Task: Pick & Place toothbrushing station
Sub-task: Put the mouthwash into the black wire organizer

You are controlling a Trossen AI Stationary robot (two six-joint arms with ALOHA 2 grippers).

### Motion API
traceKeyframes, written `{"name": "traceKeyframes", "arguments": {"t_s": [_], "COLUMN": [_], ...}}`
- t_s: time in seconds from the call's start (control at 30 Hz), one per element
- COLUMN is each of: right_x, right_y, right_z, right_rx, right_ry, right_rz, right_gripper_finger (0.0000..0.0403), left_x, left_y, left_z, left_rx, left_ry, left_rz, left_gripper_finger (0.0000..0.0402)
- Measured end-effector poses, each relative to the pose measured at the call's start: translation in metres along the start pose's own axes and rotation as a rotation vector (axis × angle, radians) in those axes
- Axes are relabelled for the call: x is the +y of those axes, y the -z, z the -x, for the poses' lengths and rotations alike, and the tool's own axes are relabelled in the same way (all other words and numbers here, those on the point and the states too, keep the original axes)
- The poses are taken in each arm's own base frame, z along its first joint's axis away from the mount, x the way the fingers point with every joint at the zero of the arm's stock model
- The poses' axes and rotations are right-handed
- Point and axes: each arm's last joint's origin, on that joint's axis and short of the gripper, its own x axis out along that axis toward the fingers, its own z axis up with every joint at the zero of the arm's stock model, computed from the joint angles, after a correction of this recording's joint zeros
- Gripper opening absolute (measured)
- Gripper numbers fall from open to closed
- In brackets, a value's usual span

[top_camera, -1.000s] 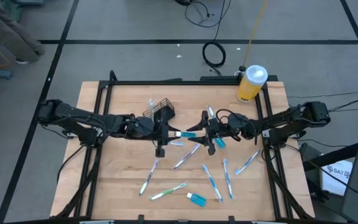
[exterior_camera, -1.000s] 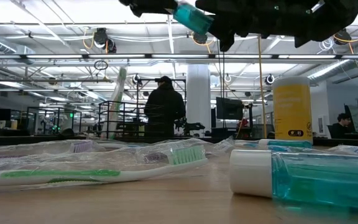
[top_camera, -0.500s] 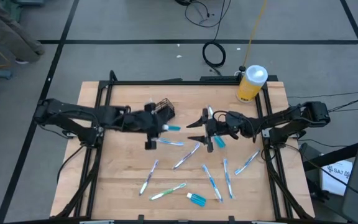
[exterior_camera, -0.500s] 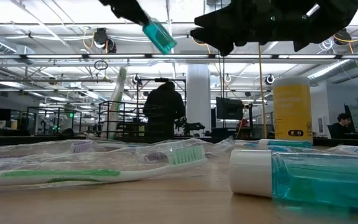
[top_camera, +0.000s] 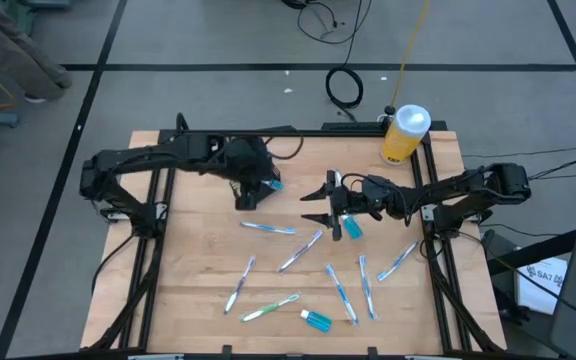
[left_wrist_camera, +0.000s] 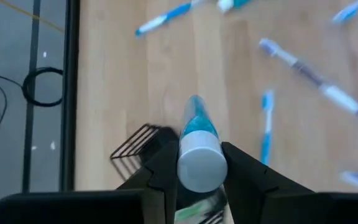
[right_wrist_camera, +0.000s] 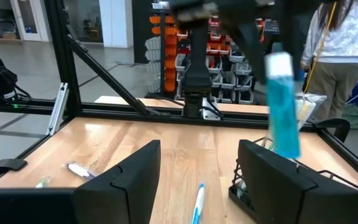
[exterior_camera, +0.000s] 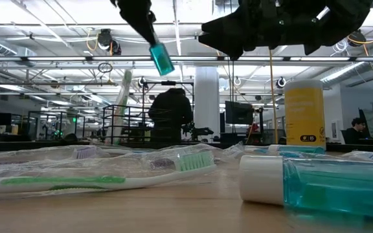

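Note:
My left gripper (top_camera: 258,186) hangs over the far middle of the table, tipped downward and shut on a small blue bottle with a white cap (left_wrist_camera: 197,134). The toothbrushing station, a black wire caddy (left_wrist_camera: 134,140), stands just below it and is mostly hidden by the arm in the high view. It shows again in the right wrist view, the caddy (right_wrist_camera: 257,186) under the hanging bottle (right_wrist_camera: 283,109). My right gripper (top_camera: 316,208) stands open and level right of centre, its fingers pointing toward the left arm, with nothing between them. My left gripper pinches the bottle at its white cap end (left_wrist_camera: 197,163) between its two fingers (left_wrist_camera: 166,167). The fingers slant down from above. The blue body (exterior_camera: 162,60) hangs tilted below them, clear of the table and above the caddy.
Several wrapped toothbrushes (top_camera: 300,252) lie scattered over the table's middle and near half, a green one (exterior_camera: 96,173) closest to the near edge. A second small blue bottle (top_camera: 317,320) lies beside it. A tall yellow bottle (top_camera: 405,135) stands at the far right corner.
My left gripper has carried the blue bottle away from my right gripper, toward the table's far edge. It has tipped from nearly level to pointing steeply down, so the bottle now hangs tilted over the caddy. My right gripper has stayed in place.

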Motion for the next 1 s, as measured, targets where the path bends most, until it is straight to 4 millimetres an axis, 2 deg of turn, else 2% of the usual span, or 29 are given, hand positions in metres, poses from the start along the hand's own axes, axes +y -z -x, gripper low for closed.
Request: {"name": "traceKeyframes", "arguments": {"t_s": [0.33,0.53,0.8,1.0], "right_x": [0.001,0.001,0.001,0.001], "right_y": [0.002,0.002,0.003,0.003], "right_z": [0.000,0.000,0.000,0.000], "right_rx": [0.022,0.024,0.031,0.030], "right_ry": [-0.003,-0.003,-0.004,-0.004], "right_rz": [-0.003,-0.004,-0.004,-0.004], "right_gripper_finger": [0.0208,0.0208,0.0207,0.0207], "left_x": [0.033,0.041,0.045,0.043], "left_y": [0.015,0.024,0.029,0.033], "left_z": [-0.034,-0.047,-0.050,-0.048], "left_rx": [0.158,0.255,0.299,0.343], "left_ry": [-0.009,0.001,-0.048,-0.043], "left_rz": [0.091,0.202,0.465,0.488], "left_gripper_finger": [0.0094,0.0094,0.0100,0.0107]}}
